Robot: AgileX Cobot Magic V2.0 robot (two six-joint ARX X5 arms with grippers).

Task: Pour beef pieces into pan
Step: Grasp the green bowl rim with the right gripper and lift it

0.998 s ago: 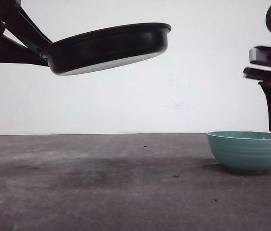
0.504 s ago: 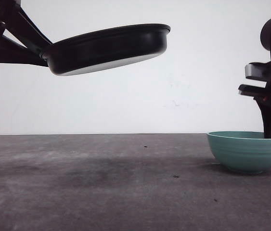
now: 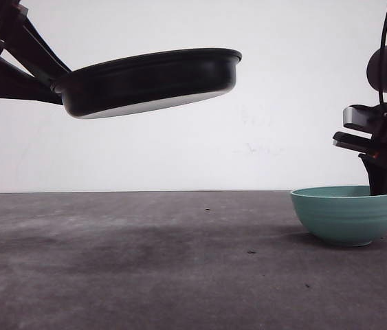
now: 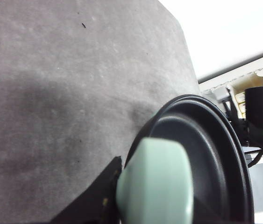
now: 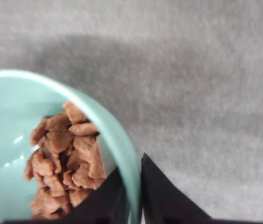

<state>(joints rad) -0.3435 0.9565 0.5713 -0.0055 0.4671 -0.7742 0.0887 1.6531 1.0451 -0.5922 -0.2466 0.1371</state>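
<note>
Your right gripper (image 5: 132,196) is pinching the rim of the teal bowl (image 3: 344,214), one finger inside and one outside, with the beef pieces (image 5: 63,163) heaped inside it. Your left gripper (image 4: 110,196) is clamping the mint-green handle (image 4: 153,184), holding the pan (image 3: 148,81) tilted in the air, well apart from the bowl resting on the table (image 3: 145,275).

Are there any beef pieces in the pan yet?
No: in the left wrist view the pan shows only a bare black inside, while the beef pieces sit in the bowl.

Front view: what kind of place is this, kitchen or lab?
Likely a lab test bench, not a kitchen: bare grey tabletop, plain white backdrop, electronics and cables past the table edge in the left wrist view. The pan and bowl look like props.
</note>
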